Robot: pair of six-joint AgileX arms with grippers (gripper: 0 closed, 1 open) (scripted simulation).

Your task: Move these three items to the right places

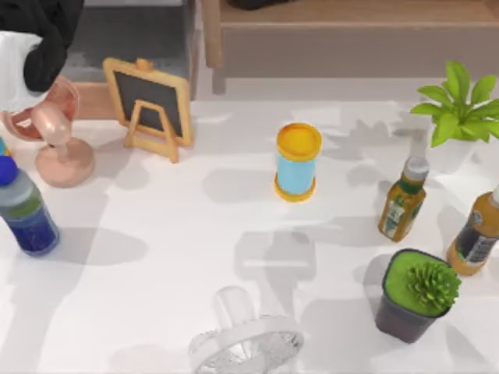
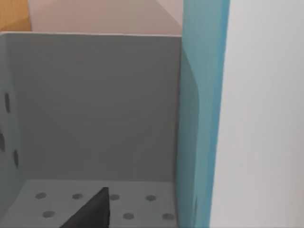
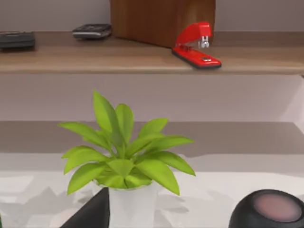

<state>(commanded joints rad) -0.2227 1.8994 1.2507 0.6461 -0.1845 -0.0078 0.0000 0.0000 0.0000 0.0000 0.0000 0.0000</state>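
Observation:
Which of the objects are the three items I cannot tell. A light-blue canister with a yellow lid (image 1: 297, 162) stands upright mid-table. My left arm (image 1: 45, 39) hangs at the back left, beside a grey bin (image 1: 132, 39). In the left wrist view a dark part of my left gripper (image 2: 90, 216) sits low inside the grey bin (image 2: 95, 104), over its hole-dotted floor and next to a teal wall (image 2: 202, 118). A dark part of my right gripper (image 3: 92, 213) shows in the right wrist view, close in front of a leafy plant in a white pot (image 3: 126, 166).
A pink fan (image 1: 58, 148), blue bottle (image 1: 27, 210) and chalkboard easel (image 1: 148, 105) stand left. Two tea bottles (image 1: 401, 202), the leafy plant (image 1: 460, 105) and a potted succulent (image 1: 413, 296) stand right. A white fan (image 1: 242, 343) lies in front. A shelf holds a red stapler (image 3: 197, 45).

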